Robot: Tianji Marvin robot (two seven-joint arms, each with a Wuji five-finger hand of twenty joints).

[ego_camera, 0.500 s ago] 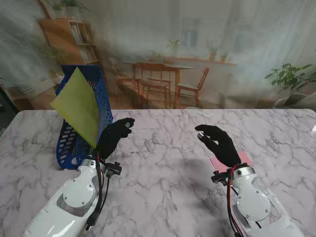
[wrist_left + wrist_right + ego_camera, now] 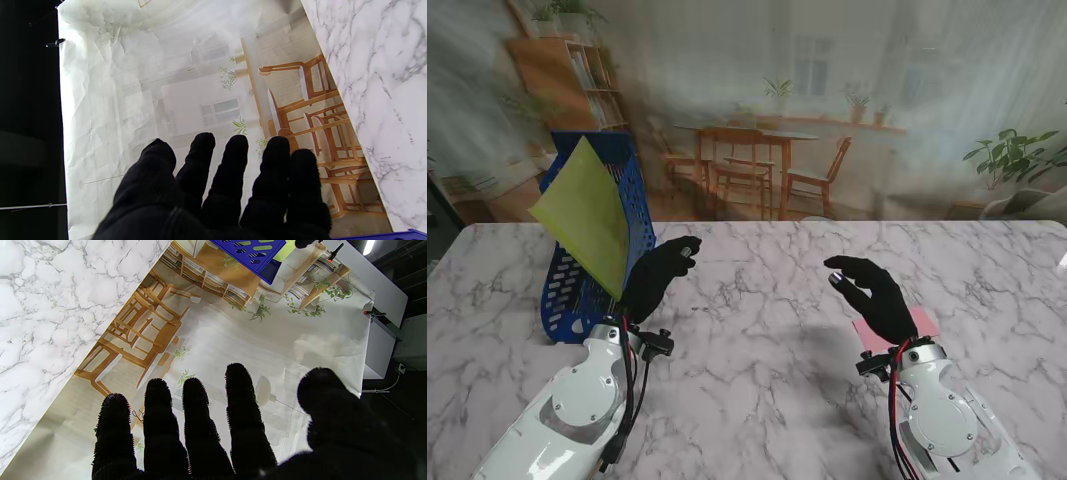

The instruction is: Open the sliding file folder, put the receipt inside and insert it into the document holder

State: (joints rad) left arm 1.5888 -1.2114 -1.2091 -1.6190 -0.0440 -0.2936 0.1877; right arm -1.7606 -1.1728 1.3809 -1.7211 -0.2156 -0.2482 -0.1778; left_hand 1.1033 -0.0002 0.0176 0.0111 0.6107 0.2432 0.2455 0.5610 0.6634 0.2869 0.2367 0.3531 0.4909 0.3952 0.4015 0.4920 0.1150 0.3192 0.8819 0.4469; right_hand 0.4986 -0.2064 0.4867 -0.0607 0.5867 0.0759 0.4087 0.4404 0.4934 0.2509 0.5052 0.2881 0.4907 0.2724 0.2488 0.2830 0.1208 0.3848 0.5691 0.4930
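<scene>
Left hand point(image 2: 659, 275) raised, fingers apart, empty; right hand point(image 2: 874, 295) likewise.

Matt white marble-veined table point(image 2: 757, 390), perforated blue plastic document holder point(image 2: 567, 285), fuzzy black cloth on each robot hand point(image 2: 659, 275).

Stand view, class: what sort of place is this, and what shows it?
Probably a staged robot test bench, not a home: the room behind is a creased printed backdrop, clipped up beyond a marble-patterned table bearing a blue document holder.

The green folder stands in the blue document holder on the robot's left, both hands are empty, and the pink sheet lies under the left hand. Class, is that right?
One slip: the pink sheet lies under the right hand, not the left hand, as the stand view shows. The green folder does stand in the blue document holder, and both hands are empty.
</scene>
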